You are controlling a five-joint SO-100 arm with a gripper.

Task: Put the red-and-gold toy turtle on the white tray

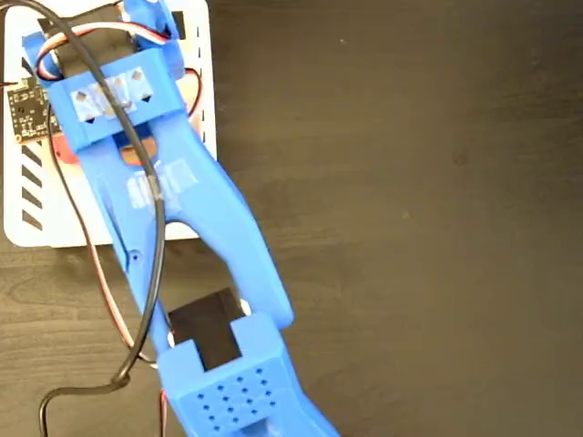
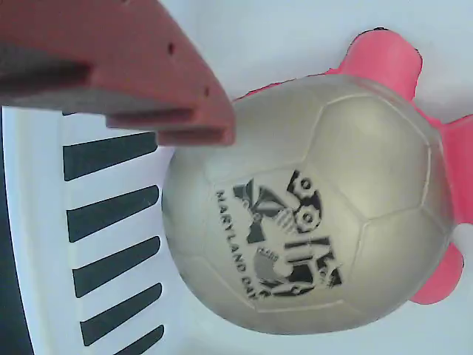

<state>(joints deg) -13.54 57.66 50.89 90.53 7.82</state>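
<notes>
The red-and-gold toy turtle [image 2: 310, 207] fills my wrist view: gold domed shell with a black printed mark, coral-red feet poking out at the upper right and right edge. It lies on the white tray [image 2: 244, 37], with white surface all round it and the black slanted slots [image 2: 111, 214] just to its left. One reddish finger [image 2: 133, 74] of the gripper shows at the upper left, its tip right at the shell's edge; I cannot tell whether it touches. The other finger is out of frame, so I cannot tell whether the fingers are gripping the turtle or spread apart.

In the fixed view the blue arm [image 1: 191, 228] reaches up to the tray [image 1: 55, 228] at the upper left, and its wrist covers the turtle almost entirely; only small orange-red patches peek out beside the arm, and I cannot say what they are.

My judgement: the placing step is in hand or just about done, since the turtle already sits over the tray. The next move calls for making sure the fingers are clear of the shell, then lifting straight up so the soft toy isn't dragged toward the slotted edge.

The tray rests on a dark wood-grain table [image 1: 410, 182], bare to the right. A black cable [image 1: 146, 273] trails along the arm.
</notes>
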